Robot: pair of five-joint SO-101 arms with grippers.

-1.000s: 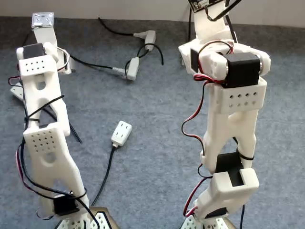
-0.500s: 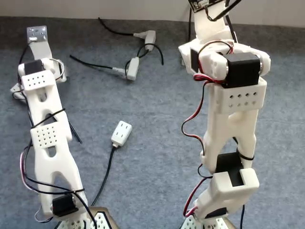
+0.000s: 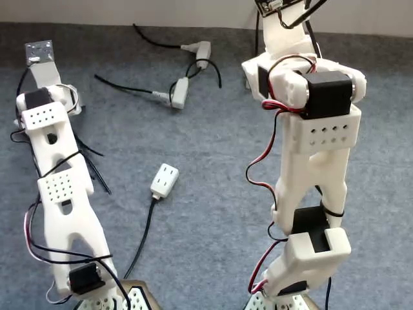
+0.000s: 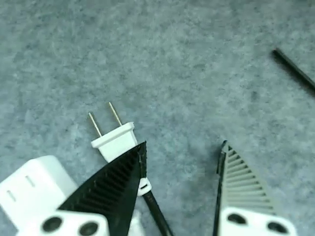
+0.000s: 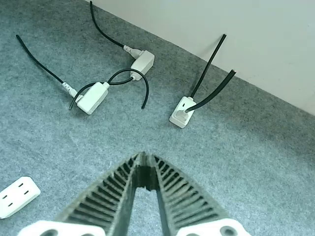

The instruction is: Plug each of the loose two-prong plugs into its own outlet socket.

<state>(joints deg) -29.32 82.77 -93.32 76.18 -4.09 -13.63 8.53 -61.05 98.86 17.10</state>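
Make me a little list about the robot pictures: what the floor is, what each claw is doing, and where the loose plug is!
surface: grey carpet
left gripper: open, low over the carpet
two-prong plug: lying loose, partly under one finger
near socket: beside the plug, not joined
right gripper: shut, empty, held high
middle socket: nothing plugged in, on a black cord

A white rectangular outlet block (image 3: 164,179) lies flat on the grey carpeted table (image 3: 213,148), and its black cord (image 3: 143,232) runs to the near edge. Farther back sit a white oblong connector (image 3: 180,92) and a white angled connector (image 3: 202,50), both on black leads. The white plastic left arm (image 3: 55,187) stretches away, and the white plastic right arm (image 3: 316,142) stands tall.
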